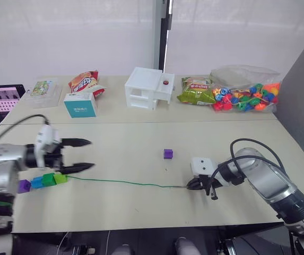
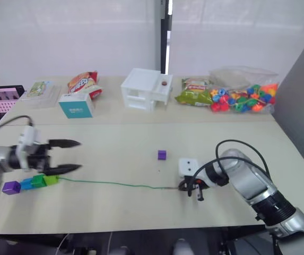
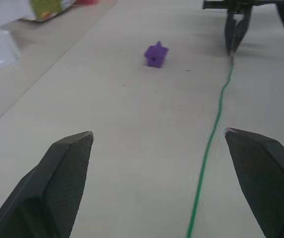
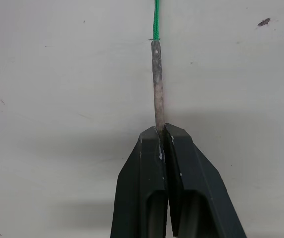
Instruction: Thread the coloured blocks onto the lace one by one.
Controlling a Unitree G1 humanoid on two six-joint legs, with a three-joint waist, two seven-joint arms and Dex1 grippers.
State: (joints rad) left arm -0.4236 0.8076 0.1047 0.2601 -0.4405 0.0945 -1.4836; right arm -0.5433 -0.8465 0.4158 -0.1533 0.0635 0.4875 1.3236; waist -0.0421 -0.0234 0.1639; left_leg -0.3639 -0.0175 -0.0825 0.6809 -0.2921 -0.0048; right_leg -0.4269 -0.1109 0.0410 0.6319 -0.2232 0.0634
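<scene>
Right wrist view: right gripper [image 4: 160, 130] clenched on the lace's [image 1: 120, 182] grey tip. Head views: four blocks [image 1: 42, 180] strung at its far end beside the released left gripper [image 1: 83, 155]; purple block [image 1: 168, 153] loose on the surface [image 1: 141, 138].

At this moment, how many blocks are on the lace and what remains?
Four blocks sit in a row at the lace's left end. The right gripper pinches the grey tip; the left gripper is open by the row. One purple block lies loose, unthreaded.
</scene>
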